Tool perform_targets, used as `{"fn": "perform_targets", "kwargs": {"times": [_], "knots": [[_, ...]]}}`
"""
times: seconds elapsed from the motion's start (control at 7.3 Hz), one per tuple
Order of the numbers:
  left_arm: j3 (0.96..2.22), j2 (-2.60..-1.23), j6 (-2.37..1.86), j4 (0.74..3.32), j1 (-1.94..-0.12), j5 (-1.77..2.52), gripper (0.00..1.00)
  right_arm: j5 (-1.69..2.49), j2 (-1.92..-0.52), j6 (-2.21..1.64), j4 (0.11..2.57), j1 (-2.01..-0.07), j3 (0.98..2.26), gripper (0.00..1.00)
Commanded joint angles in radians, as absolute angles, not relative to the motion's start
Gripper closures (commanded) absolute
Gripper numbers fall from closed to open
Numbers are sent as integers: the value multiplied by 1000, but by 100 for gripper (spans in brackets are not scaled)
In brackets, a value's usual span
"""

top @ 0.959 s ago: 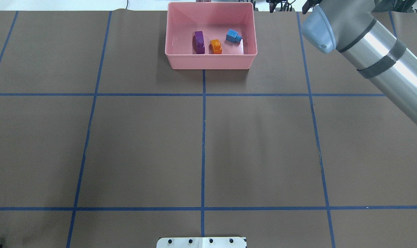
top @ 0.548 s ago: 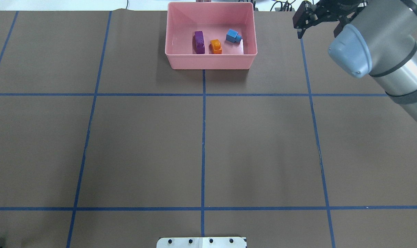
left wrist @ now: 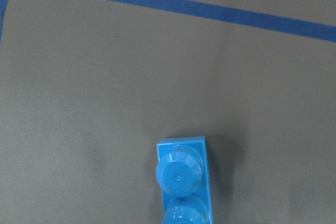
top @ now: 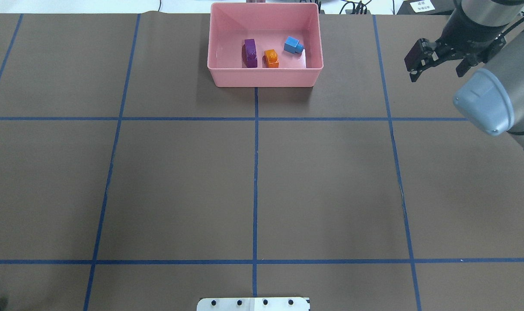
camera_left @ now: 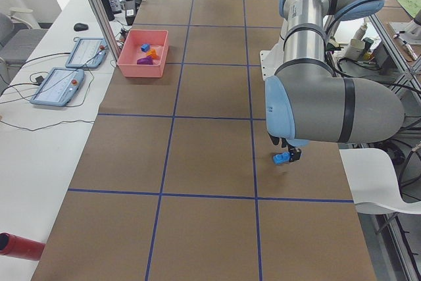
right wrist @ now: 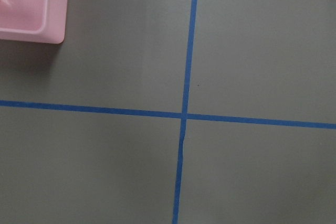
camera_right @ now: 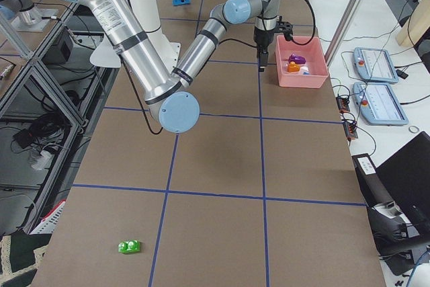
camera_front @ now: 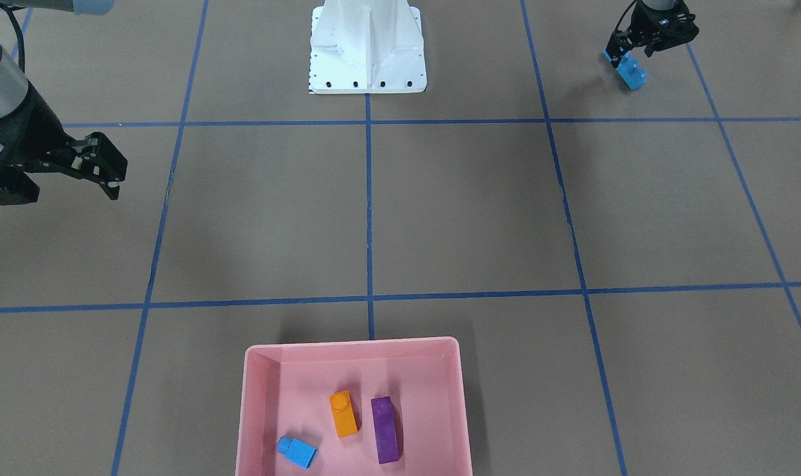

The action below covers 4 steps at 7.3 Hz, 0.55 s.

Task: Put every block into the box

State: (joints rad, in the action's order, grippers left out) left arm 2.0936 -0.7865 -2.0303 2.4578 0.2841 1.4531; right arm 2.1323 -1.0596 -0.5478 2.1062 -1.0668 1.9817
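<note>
The pink box (top: 264, 78) stands at the table's far middle edge and also shows in the front view (camera_front: 258, 396). In it lie the purple block (top: 250, 53), the orange block (top: 271, 58) and the small blue block (top: 293, 45). My right gripper (top: 436, 74) is open and empty, to the right of the box and apart from it. My left gripper (camera_front: 628, 63) is near the robot's base at the table's left end, still open around the long blue block (camera_front: 633, 74) at table level. The left wrist view shows that block (left wrist: 182, 179). The green block (camera_right: 128, 247) lies alone near the table's right end.
The white robot base (camera_front: 367, 46) sits at the near middle edge. Blue tape lines (top: 255, 172) grid the brown table. Two tablets (camera_left: 59, 83) and a red cylinder (camera_left: 20, 245) lie on the side bench past the box.
My right arm has swung back toward the robot and to the right, and its open gripper has come away from the table's far edge. The blocks in the box have not moved.
</note>
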Motion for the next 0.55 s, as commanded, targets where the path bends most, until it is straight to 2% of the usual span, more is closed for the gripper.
{"fn": "perform_targets", "kwargs": {"times": [0.0, 0.14, 0.27, 0.41], "knots": [[2094, -788, -2039, 2457, 293, 1451, 59, 2129, -1144, -460, 2106, -1084, 2023, 1], [2094, -788, -2039, 2459, 293, 1450, 82, 2129, -1150, -451, 2106, -1095, 2022, 0], [2095, -788, -2039, 2459, 293, 1450, 100, 2129, -1173, -398, 2106, -1113, 2022, 1], [2101, -785, -2039, 2459, 293, 1442, 100, 2129, -1195, -355, 2105, -1141, 2022, 1]]}}
